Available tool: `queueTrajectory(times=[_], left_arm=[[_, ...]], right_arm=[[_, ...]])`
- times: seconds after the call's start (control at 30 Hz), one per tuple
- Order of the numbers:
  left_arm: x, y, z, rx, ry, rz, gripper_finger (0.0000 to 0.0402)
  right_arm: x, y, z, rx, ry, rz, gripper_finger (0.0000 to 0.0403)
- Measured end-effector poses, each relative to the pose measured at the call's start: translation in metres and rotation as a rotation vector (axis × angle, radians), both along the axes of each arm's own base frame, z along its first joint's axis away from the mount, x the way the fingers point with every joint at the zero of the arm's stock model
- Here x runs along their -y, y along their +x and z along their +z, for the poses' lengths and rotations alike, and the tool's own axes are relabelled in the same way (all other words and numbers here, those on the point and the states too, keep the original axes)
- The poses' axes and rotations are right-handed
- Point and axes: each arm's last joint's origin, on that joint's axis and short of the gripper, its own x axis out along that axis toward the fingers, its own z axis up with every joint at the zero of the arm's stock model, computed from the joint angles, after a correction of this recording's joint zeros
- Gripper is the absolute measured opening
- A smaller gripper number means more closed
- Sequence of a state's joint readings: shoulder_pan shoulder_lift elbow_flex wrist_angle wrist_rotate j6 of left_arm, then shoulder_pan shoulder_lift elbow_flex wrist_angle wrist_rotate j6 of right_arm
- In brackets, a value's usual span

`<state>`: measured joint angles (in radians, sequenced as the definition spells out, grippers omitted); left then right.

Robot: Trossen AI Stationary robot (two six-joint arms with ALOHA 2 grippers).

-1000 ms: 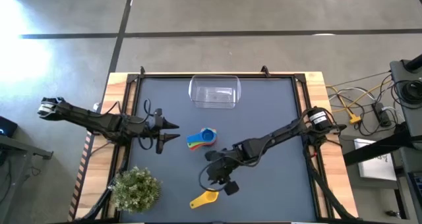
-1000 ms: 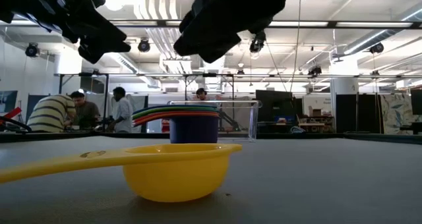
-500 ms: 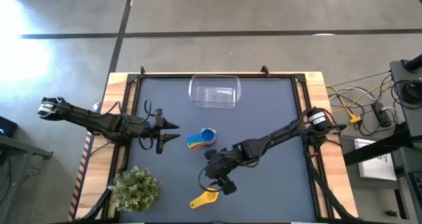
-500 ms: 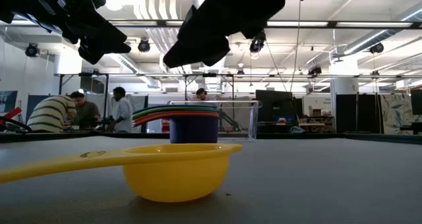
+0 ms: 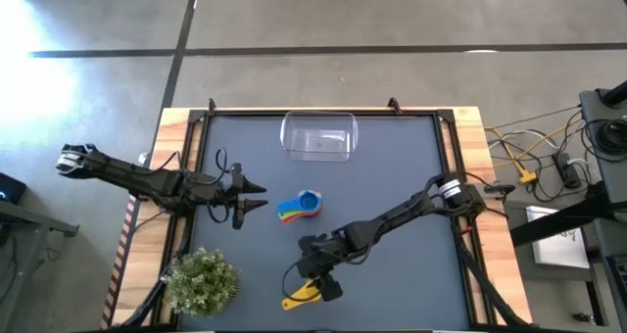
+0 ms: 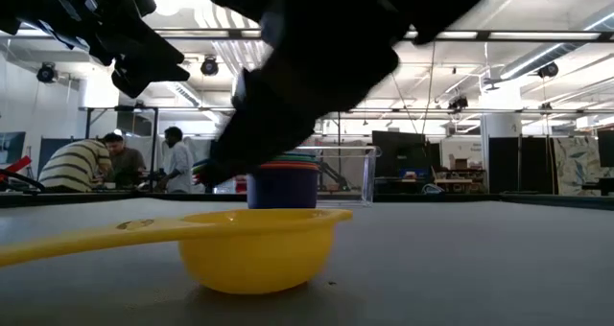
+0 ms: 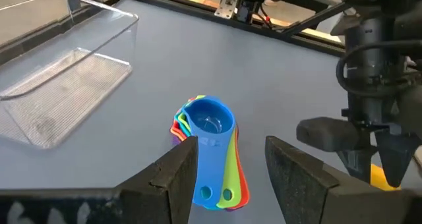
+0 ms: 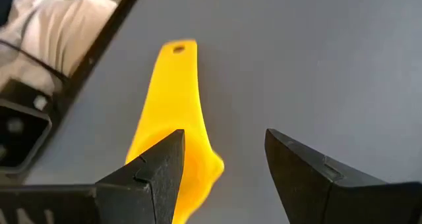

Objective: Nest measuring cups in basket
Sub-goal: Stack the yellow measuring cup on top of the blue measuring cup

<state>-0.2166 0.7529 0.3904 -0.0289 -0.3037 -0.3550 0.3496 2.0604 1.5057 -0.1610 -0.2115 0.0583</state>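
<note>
Fingers apart, the right claw point(image 5: 312, 285) hovers over the yellow cup point(image 8: 173, 122) near the desk's point(image 5: 411, 176) front edge — best lowered straddling the handle before closing. Stack point(image 5: 300, 207) waits mid-desk; left claw point(image 5: 257, 196), also apart, idles beside it.

My right gripper point(image 5: 307, 286) is hanging over the lone cup point(image 5: 302, 296); the stack point(image 5: 299, 206) is lying between it and the basket point(image 5: 318, 137).

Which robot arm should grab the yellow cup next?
The right one. Its open claw hangs right over the yellow measuring cup, one finger over the bowl. The left claw waits farther off, beside the nested stack of cups.
</note>
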Motion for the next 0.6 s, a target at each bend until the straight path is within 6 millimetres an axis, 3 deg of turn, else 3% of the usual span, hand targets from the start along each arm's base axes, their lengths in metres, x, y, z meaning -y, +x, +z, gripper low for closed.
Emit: queueTrajectory(times=[0.23, 0.6], left_arm=[[0.005, 0.0, -0.001, -0.002, -0.026, -0.02, 0.016], [0.009, 0.003, -0.004, -0.014, -0.032, -0.029, 0.016]], right_arm=[[-0.007, -0.006, -0.001, -0.064, -0.018, -0.005, 0.0192], [-0.009, -0.012, -0.008, -0.124, -0.059, -0.041, 0.015]])
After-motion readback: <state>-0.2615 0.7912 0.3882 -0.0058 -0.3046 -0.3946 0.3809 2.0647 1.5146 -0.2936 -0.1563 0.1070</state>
